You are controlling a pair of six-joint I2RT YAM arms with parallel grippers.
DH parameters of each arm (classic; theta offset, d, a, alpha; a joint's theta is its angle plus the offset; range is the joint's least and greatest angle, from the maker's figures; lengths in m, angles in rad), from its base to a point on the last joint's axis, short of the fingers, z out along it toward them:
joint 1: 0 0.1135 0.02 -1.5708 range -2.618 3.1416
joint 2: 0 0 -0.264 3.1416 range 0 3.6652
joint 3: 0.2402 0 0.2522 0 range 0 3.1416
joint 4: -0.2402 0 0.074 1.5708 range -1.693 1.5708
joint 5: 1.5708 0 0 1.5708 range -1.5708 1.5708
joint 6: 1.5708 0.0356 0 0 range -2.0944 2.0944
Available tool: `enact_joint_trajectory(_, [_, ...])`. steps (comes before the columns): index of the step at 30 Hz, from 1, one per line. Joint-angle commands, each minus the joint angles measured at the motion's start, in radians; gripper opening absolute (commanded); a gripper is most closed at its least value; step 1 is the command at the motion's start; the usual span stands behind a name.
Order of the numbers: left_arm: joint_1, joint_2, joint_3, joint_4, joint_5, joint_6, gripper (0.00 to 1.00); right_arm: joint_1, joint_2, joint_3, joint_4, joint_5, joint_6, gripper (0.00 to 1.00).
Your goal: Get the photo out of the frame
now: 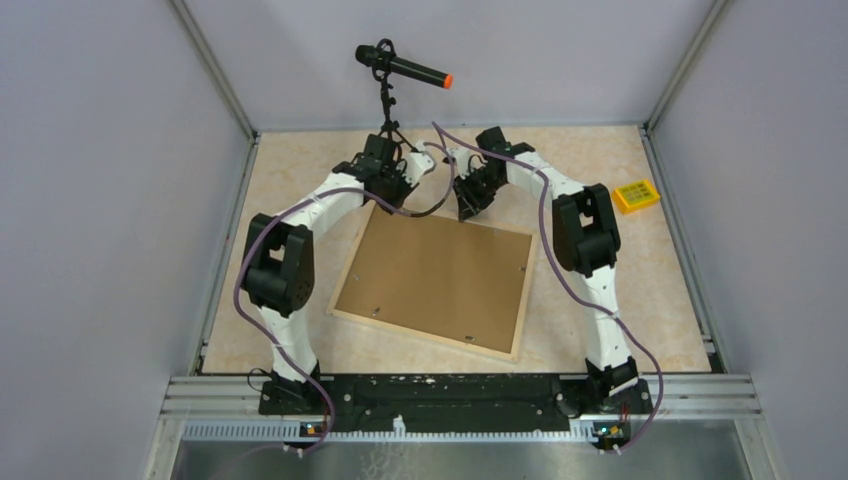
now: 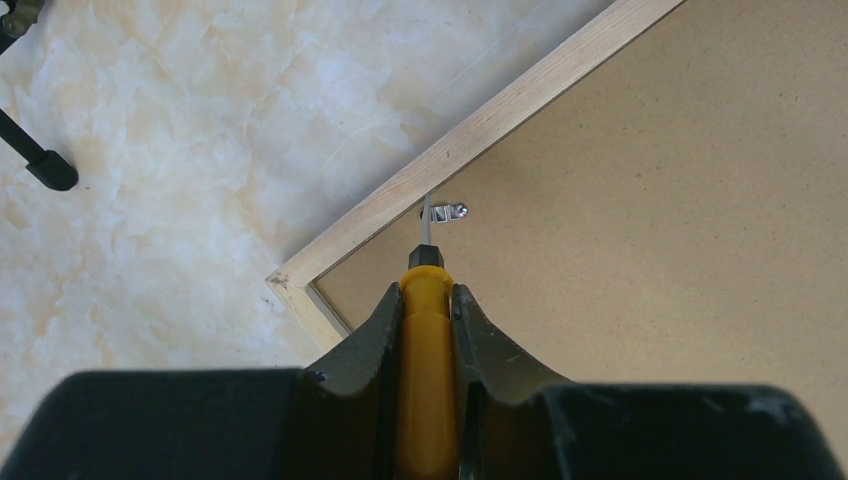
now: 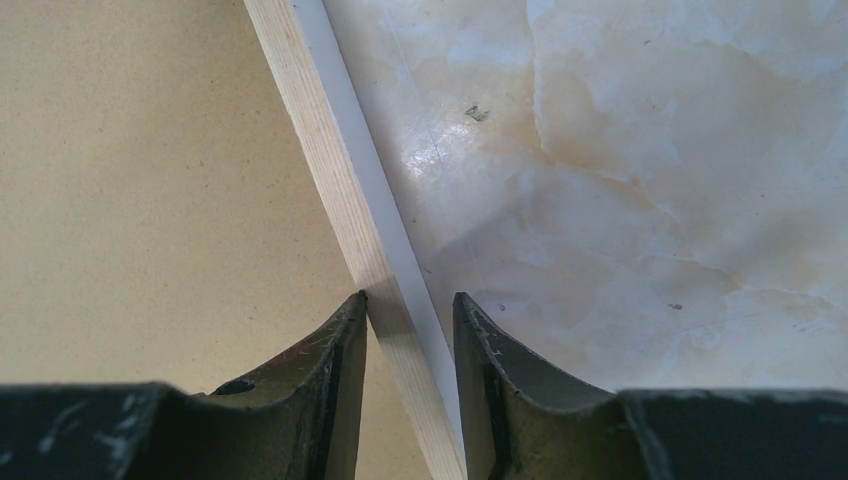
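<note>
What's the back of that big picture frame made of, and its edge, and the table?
Flat brown back panel: probably hardboard, matte and finely speckled. Pale side rail: bare wood, grain lines showing. Glossy cream tabletop: marble or marble-look laminate, cloudy veins and reflections.

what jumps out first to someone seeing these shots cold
A big frame lies mid-table, brown back up. At its far-left corner the left gripper clamps a yellow-handled screwdriver, tip at a small metal clip; the right gripper straddles the far rim. A microphone stands behind.
</note>
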Motion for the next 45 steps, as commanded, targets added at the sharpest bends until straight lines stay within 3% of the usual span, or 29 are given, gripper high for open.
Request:
enact_joint_trajectory(1, [-0.004,0.034,0.044,0.000,0.015,0.082,0.00,-0.010,0.046,-0.024,-0.016,0.146,-0.037,0.34])
enact_joint_trajectory(12, [-0.011,0.048,0.068,-0.229,0.074,0.245,0.00,-0.010,0.053,-0.012,-0.017,0.165,-0.048,0.33])
enact_joint_trajectory(27, [-0.047,0.052,0.079,-0.444,0.089,0.301,0.00,-0.010,0.060,0.020,-0.036,0.159,-0.047,0.32])
enact_joint_trajectory(32, [-0.047,0.032,0.067,-0.423,0.154,0.245,0.00,-0.010,0.060,0.042,-0.049,0.119,-0.035,0.33])
enact_joint_trajectory(40, [-0.049,-0.104,0.052,-0.263,0.330,0.072,0.00,-0.036,-0.011,0.176,-0.101,-0.025,0.071,0.52])
enact_joint_trajectory(45, [-0.095,-0.122,0.071,-0.188,0.343,-0.008,0.00,-0.110,-0.127,0.083,-0.086,-0.043,0.123,0.58])
